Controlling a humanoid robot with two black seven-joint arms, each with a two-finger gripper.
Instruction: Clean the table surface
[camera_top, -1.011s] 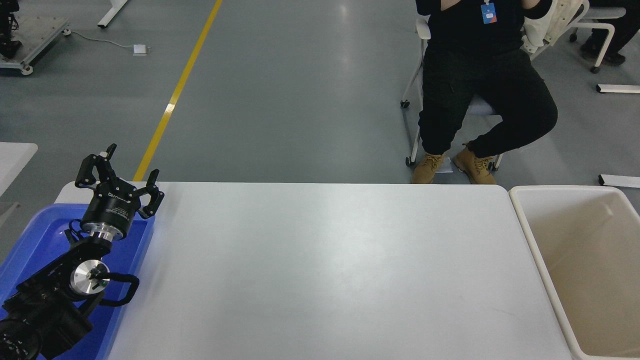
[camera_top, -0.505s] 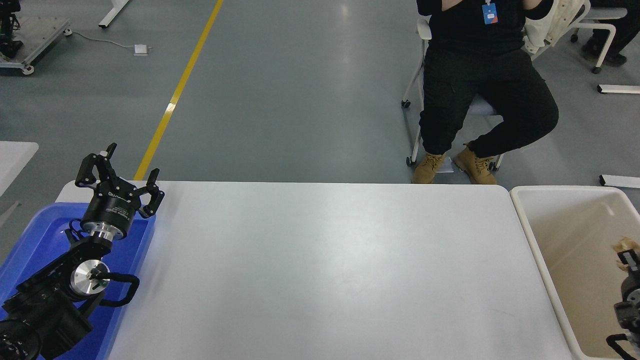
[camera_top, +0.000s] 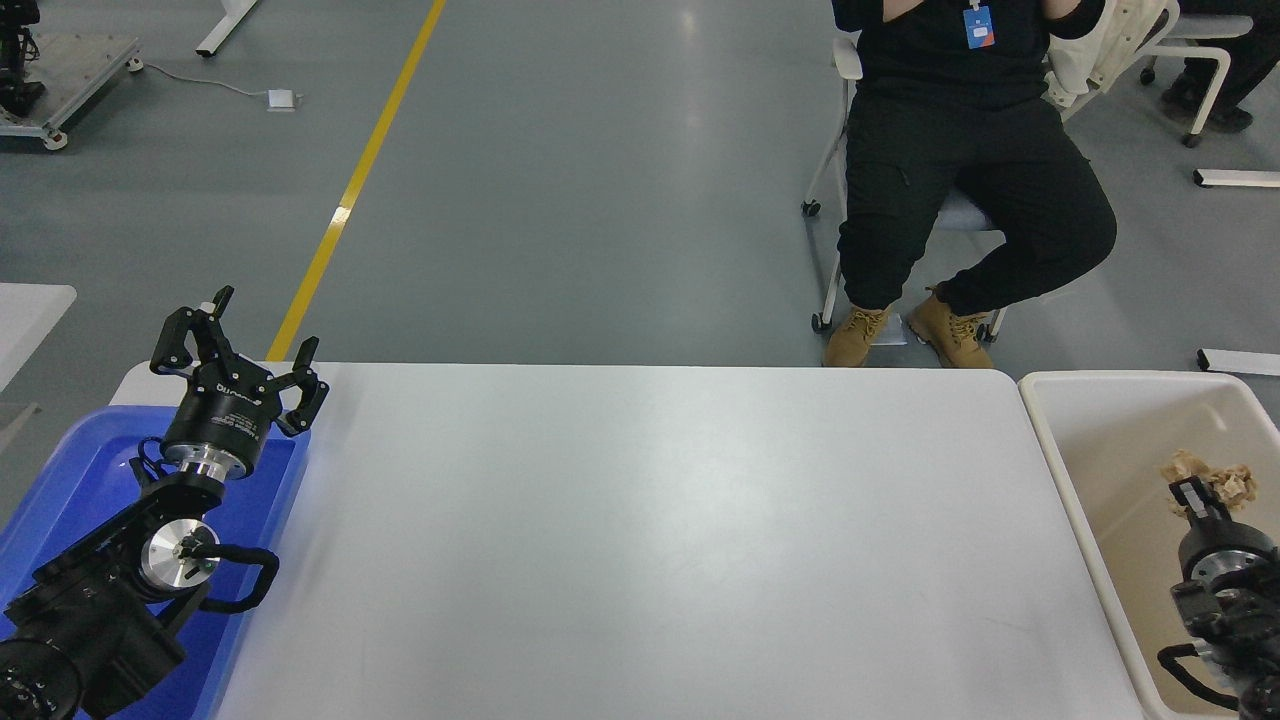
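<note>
The right arm (camera_top: 1225, 620) is cut off at the lower right corner. Its gripper (camera_top: 1200, 497) partly hides the crumpled brown wad (camera_top: 1215, 478). The bin (camera_top: 1060, 470), the tray (camera_top: 60, 470) and the seated person (camera_top: 960, 150) run off the frame.

Tray (camera_top: 60, 480) at the table's (camera_top: 640, 540) left end, bin (camera_top: 1100, 400) off its right end; a person (camera_top: 970, 180) sits beyond the far edge
</note>
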